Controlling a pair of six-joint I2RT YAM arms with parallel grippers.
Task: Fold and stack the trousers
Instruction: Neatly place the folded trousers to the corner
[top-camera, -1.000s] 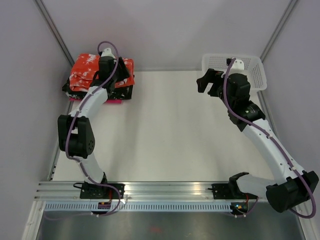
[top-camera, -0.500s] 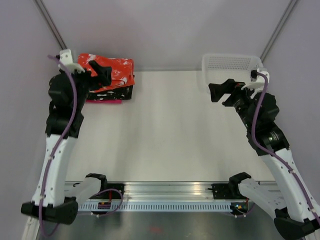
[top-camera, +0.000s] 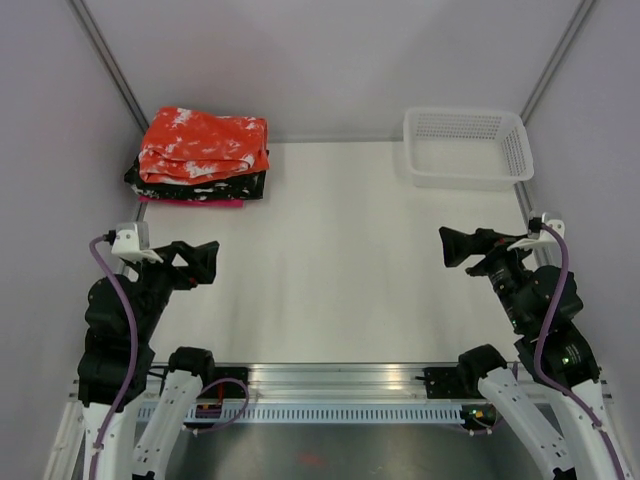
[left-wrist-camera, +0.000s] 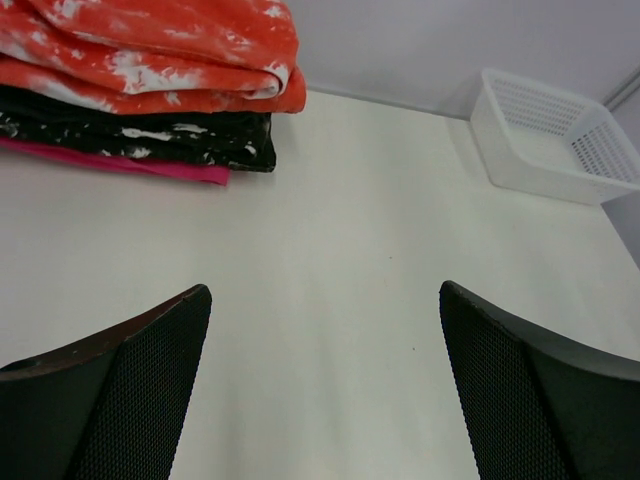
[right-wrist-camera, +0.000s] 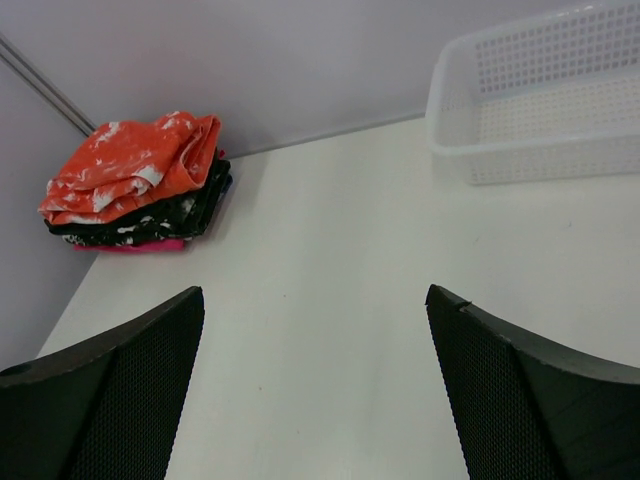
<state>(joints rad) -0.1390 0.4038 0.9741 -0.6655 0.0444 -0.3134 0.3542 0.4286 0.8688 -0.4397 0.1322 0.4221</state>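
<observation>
The orange-red trousers (top-camera: 203, 143) with white splotches lie folded on top of a stack at the table's far left corner. They also show in the left wrist view (left-wrist-camera: 150, 50) and the right wrist view (right-wrist-camera: 130, 165). Under them lie black speckled garments (top-camera: 200, 185) and a pink cloth (top-camera: 205, 201). My left gripper (top-camera: 207, 262) is open and empty, raised above the near left of the table, far from the stack. My right gripper (top-camera: 450, 245) is open and empty, raised above the near right.
A white mesh basket (top-camera: 467, 147) stands at the far right corner; it also shows in the left wrist view (left-wrist-camera: 550, 140) and the right wrist view (right-wrist-camera: 540, 100). Grey walls enclose the table. A metal rail (top-camera: 330, 378) runs along the near edge.
My left gripper has left the stack and pulled back to the near left. My right arm has pulled back from the basket to the near right. The trousers stay on the stack.
</observation>
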